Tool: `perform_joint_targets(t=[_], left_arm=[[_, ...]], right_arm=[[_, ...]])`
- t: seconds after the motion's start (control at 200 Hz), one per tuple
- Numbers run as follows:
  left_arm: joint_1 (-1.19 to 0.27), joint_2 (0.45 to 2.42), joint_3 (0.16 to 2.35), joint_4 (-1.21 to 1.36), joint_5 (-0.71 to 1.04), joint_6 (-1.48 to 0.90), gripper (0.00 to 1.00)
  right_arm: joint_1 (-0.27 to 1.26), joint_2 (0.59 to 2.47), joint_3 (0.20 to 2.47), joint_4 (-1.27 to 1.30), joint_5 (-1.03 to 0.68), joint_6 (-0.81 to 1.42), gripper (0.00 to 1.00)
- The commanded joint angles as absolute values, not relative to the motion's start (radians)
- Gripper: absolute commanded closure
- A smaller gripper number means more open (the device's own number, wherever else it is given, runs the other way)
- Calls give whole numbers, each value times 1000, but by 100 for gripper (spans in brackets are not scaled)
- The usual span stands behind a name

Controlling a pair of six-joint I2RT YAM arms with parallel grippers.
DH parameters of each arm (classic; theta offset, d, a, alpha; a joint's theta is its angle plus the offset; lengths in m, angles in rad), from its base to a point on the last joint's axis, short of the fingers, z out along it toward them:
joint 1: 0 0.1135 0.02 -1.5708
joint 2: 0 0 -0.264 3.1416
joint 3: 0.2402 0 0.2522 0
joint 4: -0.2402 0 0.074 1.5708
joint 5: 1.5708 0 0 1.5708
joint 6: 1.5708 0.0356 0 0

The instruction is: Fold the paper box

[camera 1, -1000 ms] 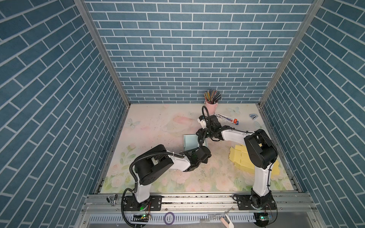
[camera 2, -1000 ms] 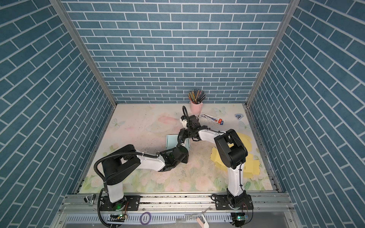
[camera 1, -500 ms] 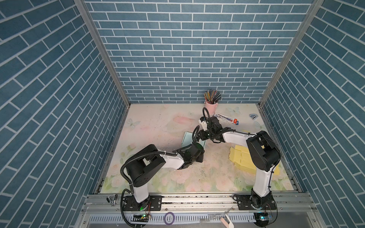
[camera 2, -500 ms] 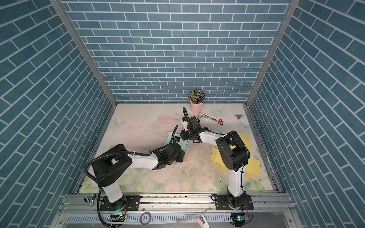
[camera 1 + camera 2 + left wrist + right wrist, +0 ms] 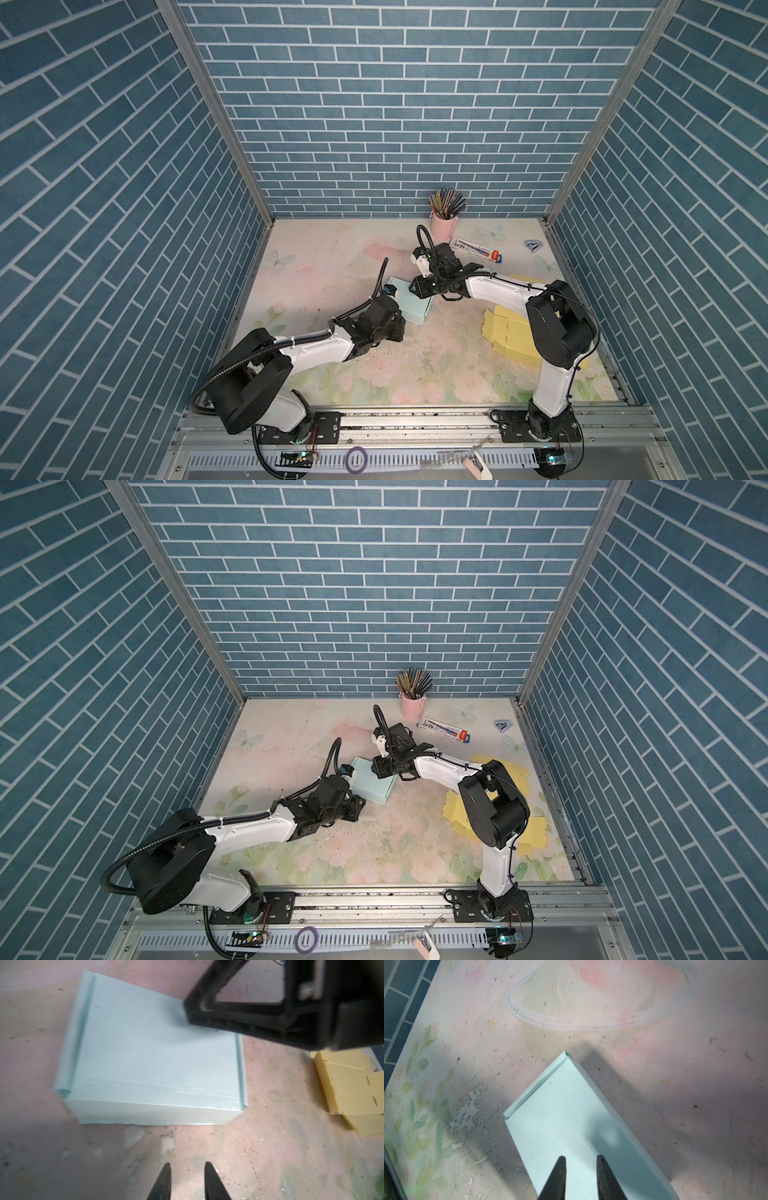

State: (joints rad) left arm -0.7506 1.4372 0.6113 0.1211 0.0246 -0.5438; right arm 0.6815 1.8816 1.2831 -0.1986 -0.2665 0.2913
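Observation:
The paper box (image 5: 409, 305) (image 5: 371, 782) is pale blue, closed and flat on the table's middle. In the left wrist view the paper box (image 5: 158, 1059) lies ahead of my left gripper (image 5: 188, 1164), which is open by a narrow gap over bare table, short of the near side wall. In both top views the left gripper (image 5: 397, 328) (image 5: 357, 806) sits at the box's near-left corner. My right gripper (image 5: 581, 1157) (image 5: 419, 289) (image 5: 380, 769) is open by a narrow gap above the lid of the paper box (image 5: 566, 1122) at its far right corner, holding nothing.
Flat yellow cardboard sheets (image 5: 509, 336) (image 5: 351, 1088) lie under the right arm. A pink cup of pencils (image 5: 443, 224), a long printed carton (image 5: 478, 250) and a small blue packet (image 5: 533, 246) stand along the back. Brick walls close three sides.
The left gripper has drawn back from the box toward the near left, uncovering its near edge. The right gripper has stayed over the box's far corner.

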Motion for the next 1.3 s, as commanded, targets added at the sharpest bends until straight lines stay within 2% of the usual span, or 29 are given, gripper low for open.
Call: perform_joint_targets(t=[0.0,0.26,0.465,1.08,1.295], left_arm=[[-675,1436,592,81,60,-499,73],[-574,1521,588,191,90,-468,76],[-552,1582,572,279,88,-465,77],[-537,1764,631,441,96,-431,82],[-537,1719,613,423,80,-437,82]], right_arm=[[674,1912,1307,-194,-236,331,72],[666,2007,1392,-186,-186,345,71],[658,2088,1469,-202,-181,347,70],[708,2253,1555,-294,-451,272,77],[713,2213,1547,-313,-388,262,77]])
